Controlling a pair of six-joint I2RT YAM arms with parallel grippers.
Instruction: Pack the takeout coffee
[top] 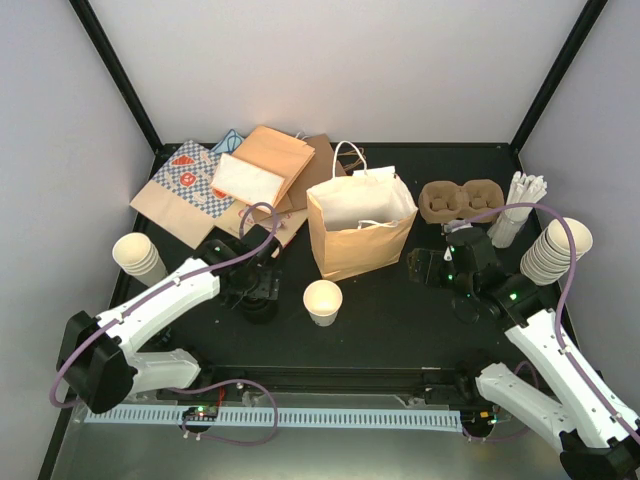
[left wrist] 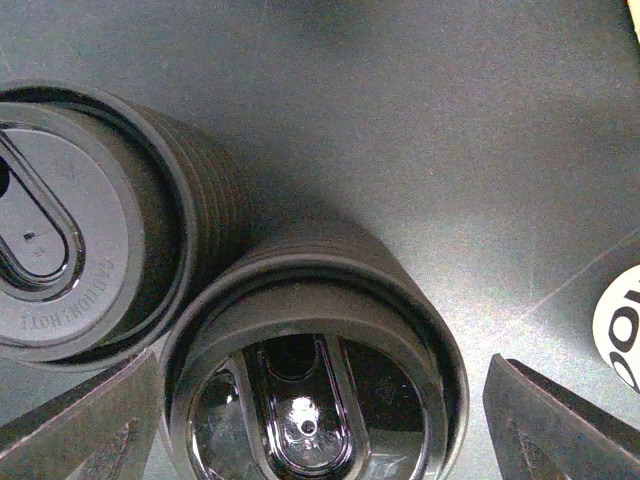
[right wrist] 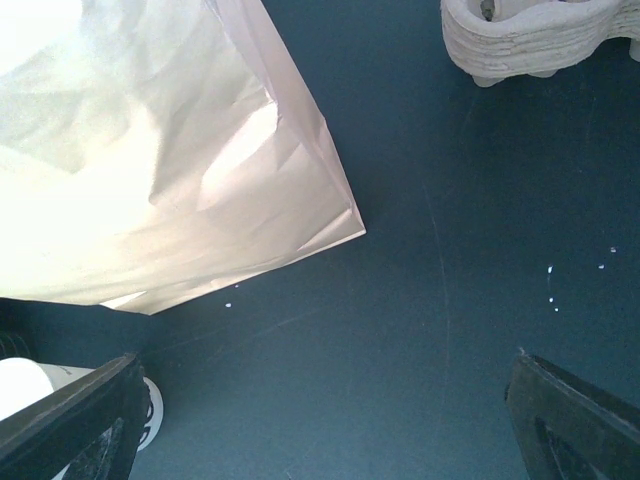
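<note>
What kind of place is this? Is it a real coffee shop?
Probably a robot test booth dressed up as a takeout coffee counter, not a real shop. A paper bag, a cup carrier and stacked paper cups sit on a black table between plain walls.

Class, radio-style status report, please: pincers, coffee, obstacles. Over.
Left pincer open over lid stacks; right pincer open over table. Cup lidless, carrier empty. Paper bag between them.

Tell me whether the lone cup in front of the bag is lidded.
Unlidded: the cup stands upright, its open cream mouth showing from above.
</note>
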